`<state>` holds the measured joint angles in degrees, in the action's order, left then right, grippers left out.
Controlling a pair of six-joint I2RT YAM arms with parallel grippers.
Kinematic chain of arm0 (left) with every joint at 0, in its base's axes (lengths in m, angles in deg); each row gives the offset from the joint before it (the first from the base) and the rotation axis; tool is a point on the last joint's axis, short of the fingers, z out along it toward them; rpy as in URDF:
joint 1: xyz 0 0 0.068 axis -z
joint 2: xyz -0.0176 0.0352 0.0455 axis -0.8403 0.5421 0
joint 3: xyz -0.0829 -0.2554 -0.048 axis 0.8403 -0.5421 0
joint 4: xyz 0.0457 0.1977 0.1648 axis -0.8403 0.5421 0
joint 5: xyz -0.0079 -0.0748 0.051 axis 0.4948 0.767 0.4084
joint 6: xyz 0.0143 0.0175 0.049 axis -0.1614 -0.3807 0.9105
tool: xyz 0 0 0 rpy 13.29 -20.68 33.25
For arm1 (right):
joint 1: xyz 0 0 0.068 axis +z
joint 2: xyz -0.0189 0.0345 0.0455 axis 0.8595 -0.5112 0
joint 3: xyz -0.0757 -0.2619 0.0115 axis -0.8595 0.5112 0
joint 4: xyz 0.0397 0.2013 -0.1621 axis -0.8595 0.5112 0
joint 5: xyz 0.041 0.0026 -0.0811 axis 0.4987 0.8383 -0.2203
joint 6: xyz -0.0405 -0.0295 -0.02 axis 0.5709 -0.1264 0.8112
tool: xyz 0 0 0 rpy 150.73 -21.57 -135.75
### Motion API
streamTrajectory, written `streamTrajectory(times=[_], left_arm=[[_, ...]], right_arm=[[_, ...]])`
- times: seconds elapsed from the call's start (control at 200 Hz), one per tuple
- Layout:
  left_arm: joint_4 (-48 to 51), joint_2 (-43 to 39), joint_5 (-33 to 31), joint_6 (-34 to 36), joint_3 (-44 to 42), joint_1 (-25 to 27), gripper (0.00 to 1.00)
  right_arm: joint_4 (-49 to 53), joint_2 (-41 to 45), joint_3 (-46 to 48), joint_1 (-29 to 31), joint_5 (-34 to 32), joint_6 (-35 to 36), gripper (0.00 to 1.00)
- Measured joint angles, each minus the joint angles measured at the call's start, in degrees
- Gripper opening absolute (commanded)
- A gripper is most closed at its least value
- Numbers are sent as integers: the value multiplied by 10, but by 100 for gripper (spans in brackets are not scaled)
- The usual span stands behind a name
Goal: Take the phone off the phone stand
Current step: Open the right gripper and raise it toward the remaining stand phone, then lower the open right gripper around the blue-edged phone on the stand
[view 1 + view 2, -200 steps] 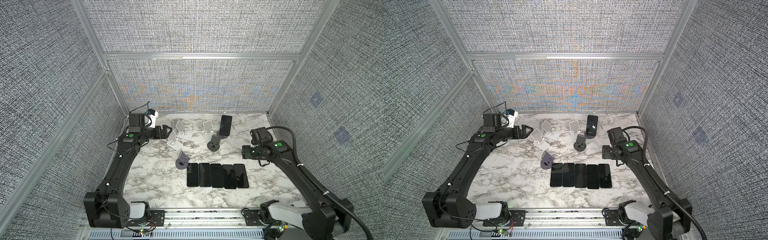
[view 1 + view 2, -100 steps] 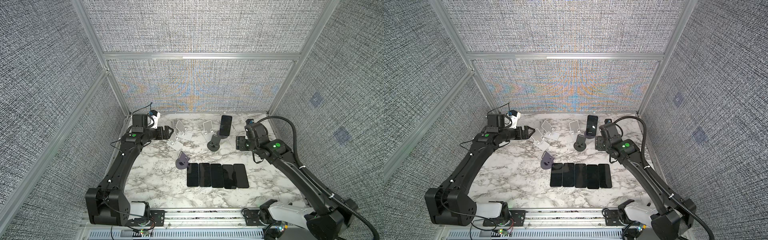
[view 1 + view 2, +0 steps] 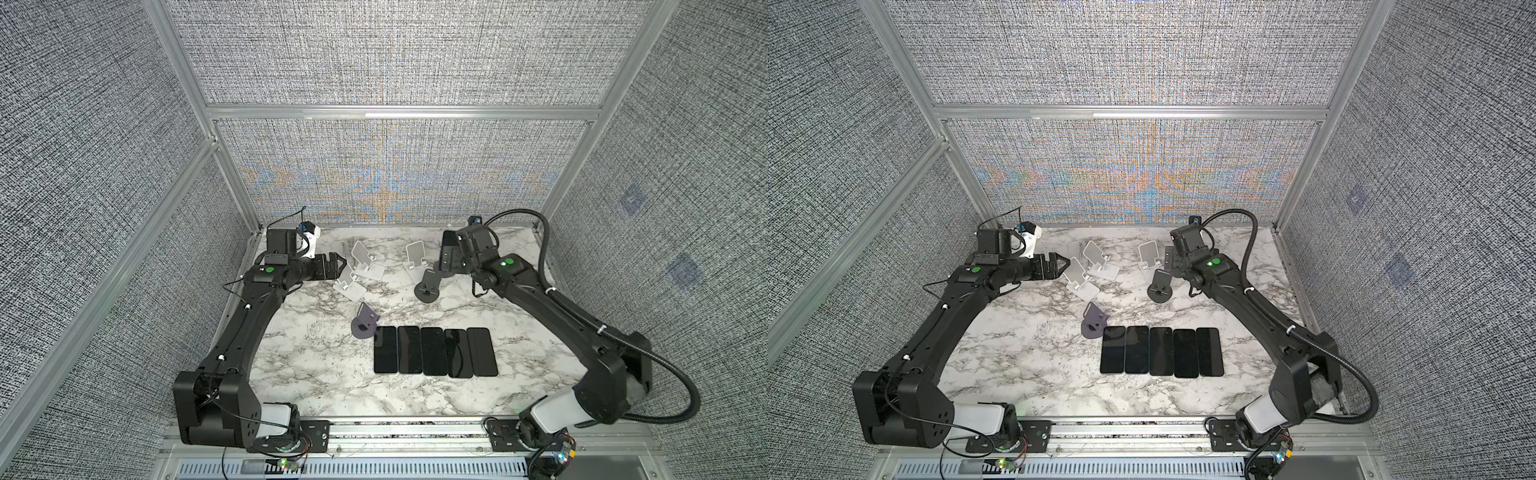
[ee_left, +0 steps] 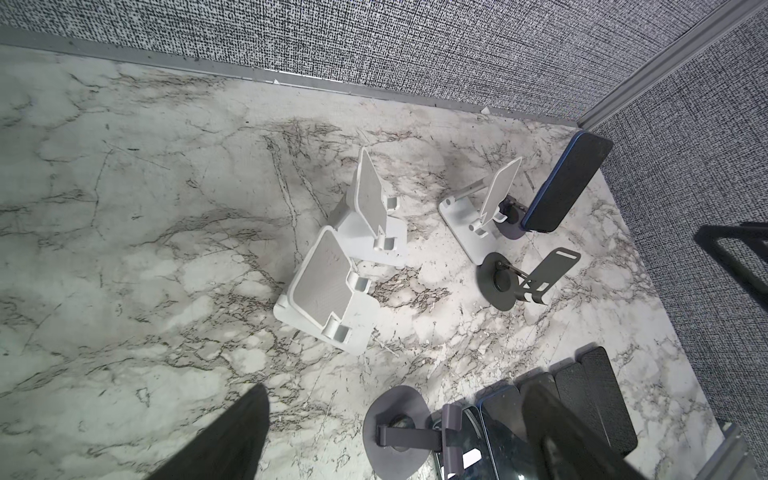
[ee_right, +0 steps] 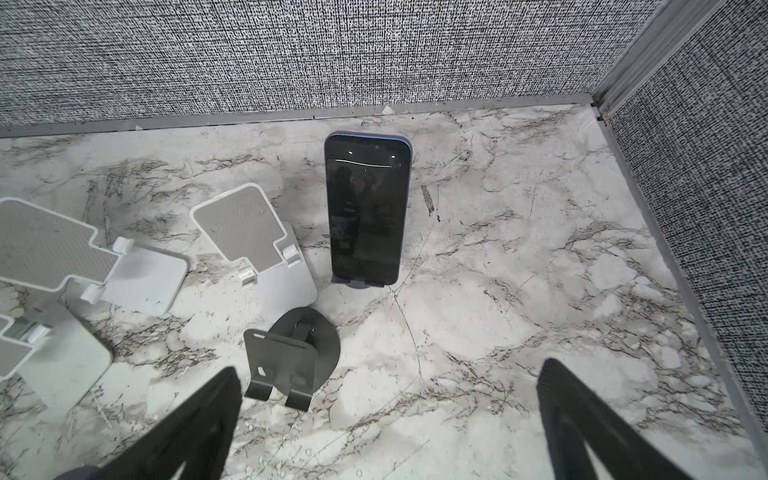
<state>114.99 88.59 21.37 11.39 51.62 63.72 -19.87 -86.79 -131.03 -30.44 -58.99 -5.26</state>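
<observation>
A dark phone stands upright on a small dark phone stand near the back right corner; the left wrist view shows the phone from the side. My right gripper is open and empty, its two fingers spread wide in front of the phone and apart from it. In both top views the right gripper hangs just in front of the phone and hides most of it. My left gripper is open and empty; it hovers at the back left, beside the white stands.
Three empty white stands cluster at the back middle. An empty dark stand sits near my right gripper's finger. A purple-grey stand lies beside a row of several flat phones. Walls close in at the back and right.
My right gripper has swung back and left from near the flat phones to just before the standing phone, and its jaws have opened wider. The left gripper has stayed almost still.
</observation>
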Motion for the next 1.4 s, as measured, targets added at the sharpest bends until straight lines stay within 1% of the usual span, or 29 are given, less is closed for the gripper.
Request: streamTrajectory(times=[0.135,0.325,0.355,0.405,0.425,0.44,0.47,0.535,0.61,0.66,0.72,0.775,0.79,0.97,1.401], left_arm=[[0,0,0,0,0,0,95],[0,0,0,0,0,0,96],[0,0,0,0,0,0,95],[0,0,-1,0,0,-1,95],[0,0,-2,0,0,-1,95],[0,0,-2,0,0,-1,95],[0,1,-2,0,0,-1,95],[0,1,-2,0,0,-1,96],[0,1,-2,0,0,-1,96],[0,2,-2,0,0,-1,95],[0,3,-3,0,0,-1,95],[0,4,-4,0,0,-1,95],[0,4,-4,0,0,-1,95],[1,7,-9,1,0,-2,96],[3,9,-11,2,1,-2,95]], right_arm=[[-4,-57,-35,-2,-2,0,99],[-11,-114,-58,-12,-19,2,99],[-14,-122,-60,-15,-16,3,93],[-18,-133,-61,-25,-5,5,78],[-20,-137,-61,-31,6,5,68],[-23,-140,-60,-35,13,5,66],[-31,-144,-56,-42,28,5,65],[-59,-150,-37,-56,59,2,66],[-86,-156,-17,-59,63,12,72],[-95,-162,-14,-59,75,15,82],[-104,-171,-19,-59,81,16,89],[-103,-181,-35,-61,84,17,98],[-101,-184,-40,-61,84,17,99],[-86,-208,-85,-58,72,19,99],[-77,-255,-123,-66,51,16,99]])
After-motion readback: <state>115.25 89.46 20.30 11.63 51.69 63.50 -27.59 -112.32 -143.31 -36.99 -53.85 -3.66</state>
